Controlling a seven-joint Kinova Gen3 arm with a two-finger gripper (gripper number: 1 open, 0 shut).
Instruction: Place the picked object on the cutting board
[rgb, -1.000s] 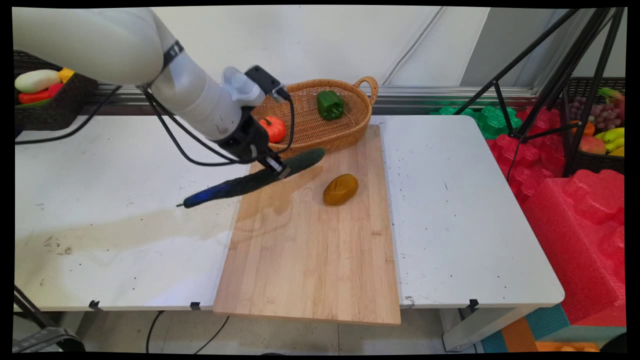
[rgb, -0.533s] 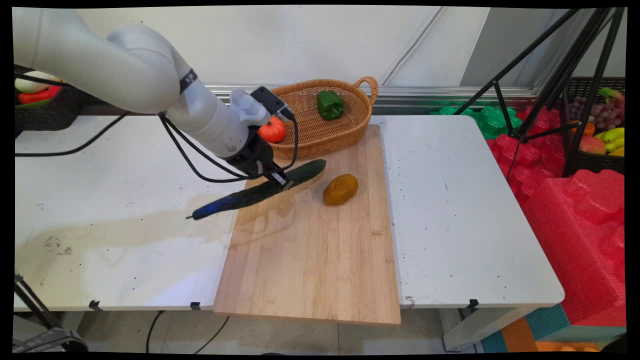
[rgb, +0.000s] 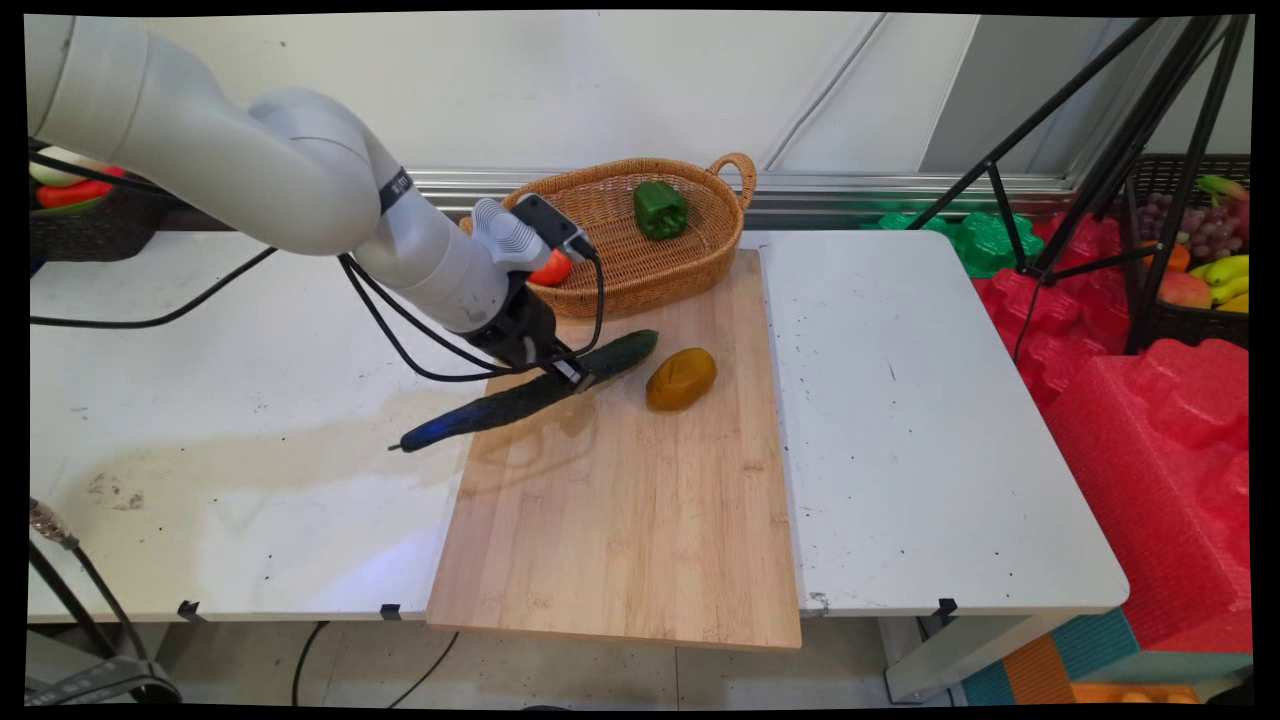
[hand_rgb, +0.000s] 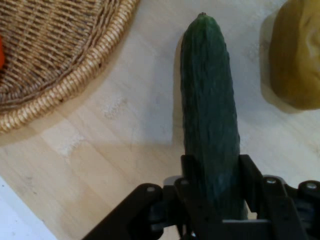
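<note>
My gripper (rgb: 570, 372) (hand_rgb: 215, 175) is shut on a long dark green cucumber (rgb: 530, 392) (hand_rgb: 210, 115), gripping it right of its middle. The cucumber hangs just above the wooden cutting board (rgb: 620, 500) (hand_rgb: 115, 165), tilted, with its right end higher and its left end reaching out over the white table (rgb: 230, 400). Just right of the cucumber's tip a brown potato (rgb: 681, 379) (hand_rgb: 296, 55) lies on the board. Behind stands a wicker basket (rgb: 690, 260) (hand_rgb: 60, 55) holding a green bell pepper (rgb: 660, 209) and a red tomato (rgb: 552, 270), partly hidden by my wrist.
A dark basket of vegetables (rgb: 80, 210) sits at the far left behind the table. A black tripod (rgb: 1100, 160), red foam blocks (rgb: 1150, 420) and a crate of fruit (rgb: 1210, 260) stand to the right of the table.
My gripper has carried the cucumber down and to the right, closer to the cutting board and the potato. The potato and basket have not moved.
</note>
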